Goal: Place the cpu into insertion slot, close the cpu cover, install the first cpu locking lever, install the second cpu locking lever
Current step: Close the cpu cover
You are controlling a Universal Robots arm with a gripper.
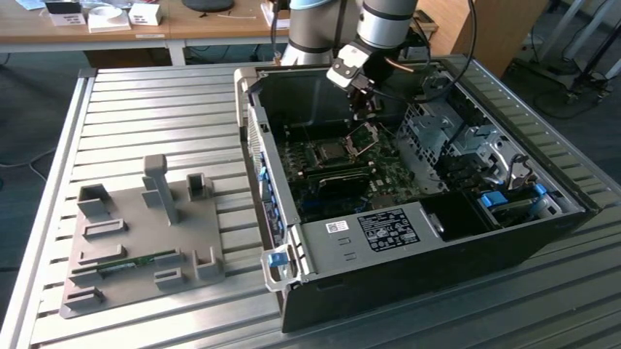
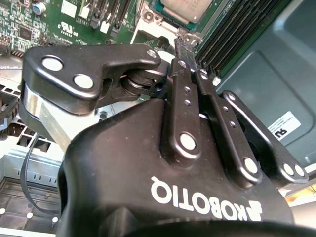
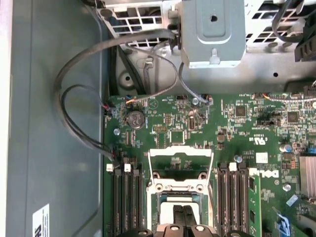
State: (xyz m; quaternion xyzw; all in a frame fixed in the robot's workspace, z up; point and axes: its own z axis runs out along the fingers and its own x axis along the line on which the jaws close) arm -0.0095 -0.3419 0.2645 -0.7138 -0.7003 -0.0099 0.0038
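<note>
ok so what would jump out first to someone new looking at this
An open computer case lies on the slatted metal table, its green motherboard exposed. The gripper, shut, reaches down into the case right by the raised cpu cover, with the cpu sitting in its socket beside it.

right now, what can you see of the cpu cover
The cpu cover is a thin square frame of silvery metal with an open centre. It stands swung up on its hinge at one edge of the socket, tilted open; green board shows through its centre. The cpu lies uncovered beside it. The shut gripper hangs close by; contact cannot be told.
</note>
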